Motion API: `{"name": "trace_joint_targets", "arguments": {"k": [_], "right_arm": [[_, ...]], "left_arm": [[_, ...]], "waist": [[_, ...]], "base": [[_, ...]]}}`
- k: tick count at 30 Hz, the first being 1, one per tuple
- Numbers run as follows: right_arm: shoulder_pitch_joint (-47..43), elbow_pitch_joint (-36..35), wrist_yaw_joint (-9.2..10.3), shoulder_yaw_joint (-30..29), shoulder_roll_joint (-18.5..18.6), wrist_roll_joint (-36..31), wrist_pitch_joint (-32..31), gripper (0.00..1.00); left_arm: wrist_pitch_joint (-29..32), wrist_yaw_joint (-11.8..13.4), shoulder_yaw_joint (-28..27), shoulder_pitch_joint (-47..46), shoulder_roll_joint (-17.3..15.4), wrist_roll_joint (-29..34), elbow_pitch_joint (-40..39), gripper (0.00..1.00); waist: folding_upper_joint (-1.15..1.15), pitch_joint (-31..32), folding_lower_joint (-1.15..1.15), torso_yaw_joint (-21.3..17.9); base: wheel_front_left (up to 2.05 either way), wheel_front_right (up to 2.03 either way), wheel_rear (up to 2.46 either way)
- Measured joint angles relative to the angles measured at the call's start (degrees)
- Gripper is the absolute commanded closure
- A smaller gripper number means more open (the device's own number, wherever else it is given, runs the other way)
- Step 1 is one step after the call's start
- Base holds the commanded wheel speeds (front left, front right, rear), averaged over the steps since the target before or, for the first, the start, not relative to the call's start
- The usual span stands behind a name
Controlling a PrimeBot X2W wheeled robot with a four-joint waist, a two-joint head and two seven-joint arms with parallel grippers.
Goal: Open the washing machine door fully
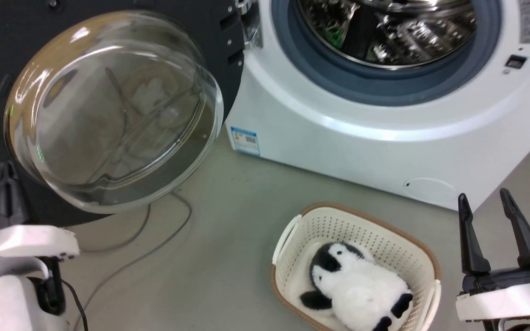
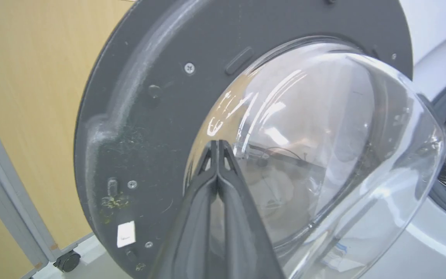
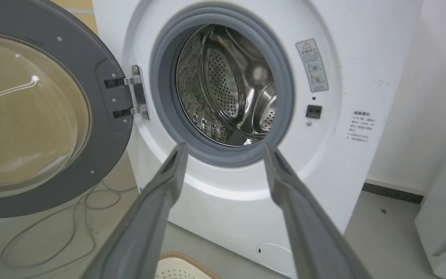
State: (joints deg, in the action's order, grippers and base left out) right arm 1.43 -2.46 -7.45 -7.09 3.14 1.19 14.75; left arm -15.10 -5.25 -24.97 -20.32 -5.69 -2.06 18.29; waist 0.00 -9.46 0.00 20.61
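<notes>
The washing machine door (image 1: 113,110) stands swung out to the left on its hinge (image 3: 138,97), its black inner face and bulging glass bowl turned toward me. The white washing machine (image 1: 361,133) shows its steel drum (image 3: 227,85) uncovered inside the grey gasket. My left gripper (image 1: 5,166) is shut with nothing in it, at the door's lower left. In the left wrist view the left gripper (image 2: 218,142) has its closed tips right at the edge of the glass bowl (image 2: 323,147); I cannot tell whether they touch. My right gripper (image 1: 483,195) is open at the lower right, pointing at the drum opening.
A cream basket (image 1: 426,262) holding a penguin plush (image 1: 357,285) sits on the floor before the machine. Grey cables (image 1: 154,248) trail under the door. A wooden panel (image 2: 33,97) with a caster (image 2: 67,260) stands behind the door. Another white appliance (image 3: 443,217) is to the right.
</notes>
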Motion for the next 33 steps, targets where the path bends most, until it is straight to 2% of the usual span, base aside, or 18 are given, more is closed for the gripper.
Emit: {"name": "trace_joint_targets", "arguments": {"k": [10,23,24,25,33], "right_arm": [[-1.93,-0.08,0.00,-0.54,-0.04,2.01,0.00,0.00],[-4.54,0.02,0.01,-0.70,-0.09,2.94,0.00,0.00],[-4.79,0.07,0.00,-0.66,-0.09,2.97,0.00,0.00],[-4.97,0.11,0.00,-0.63,-0.09,3.10,0.00,0.00],[-6.08,0.56,0.00,-0.05,-0.10,3.72,0.00,0.00]], "left_arm": [[0.00,-0.99,7.64,7.10,2.11,0.36,-8.48,1.00],[0.00,-1.64,15.58,14.57,2.70,-1.67,-10.94,1.00],[0.00,-1.82,16.01,15.20,2.70,-1.69,-10.90,0.64],[0.00,-1.83,16.36,15.77,2.71,-1.68,-10.91,0.02],[0.00,-1.97,18.69,19.05,2.77,-2.20,-11.14,0.00]], "waist": [[0.00,3.91,0.00,-3.46],[0.00,7.81,0.00,-10.09],[0.00,8.03,0.00,-10.64],[0.00,8.21,0.00,-11.16],[0.00,9.21,0.00,-14.74]], "base": [[0.00,0.00,0.00],[0.00,0.00,0.00],[0.00,0.00,0.00],[0.00,0.00,0.00],[0.00,0.00,0.00]]}}
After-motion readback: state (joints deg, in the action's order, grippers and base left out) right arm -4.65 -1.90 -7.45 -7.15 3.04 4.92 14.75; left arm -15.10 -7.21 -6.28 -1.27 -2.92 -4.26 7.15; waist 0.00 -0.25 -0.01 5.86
